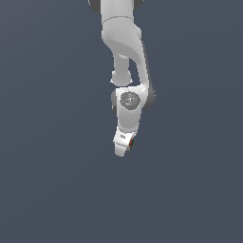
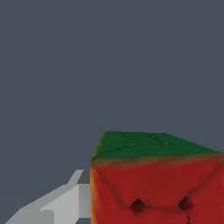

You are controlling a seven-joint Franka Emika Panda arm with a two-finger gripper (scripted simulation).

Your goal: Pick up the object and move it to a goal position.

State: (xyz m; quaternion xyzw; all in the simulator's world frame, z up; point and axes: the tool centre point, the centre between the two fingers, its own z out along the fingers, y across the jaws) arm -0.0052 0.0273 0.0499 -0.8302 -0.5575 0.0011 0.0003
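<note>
The cube [image 1: 132, 141] sits at the tip of the claw [image 1: 124, 144], showing in the exterior view only as a sliver of red with a touch of green on the side of the claw toward that view's right, most of it hidden behind the white body. In the wrist view the cube [image 2: 157, 183] fills much of the picture: a red face with two small dark dimples turned toward the camera, a green face adjoining it, and an orange-yellow tinge down one edge. One light grey finger [image 2: 61, 205] lies flat against the cube's side, touching it; the other finger is out of that picture, so the claw appears clamped on the cube, though only one contact can be seen. Around the cube there is only the plain dark grey-blue ground [image 1: 47, 190], uniform in both views; whether that is a bench surface or whether the cube is raised off it cannot be told, since no shadow or edge shows. The arm [image 1: 124, 52] comes down from the top edge of the exterior view, its white links stacked nearly in line, the round wrist joint [image 1: 129, 100] facing the camera, and the claw below it pointing downward with a slight tilt
</note>
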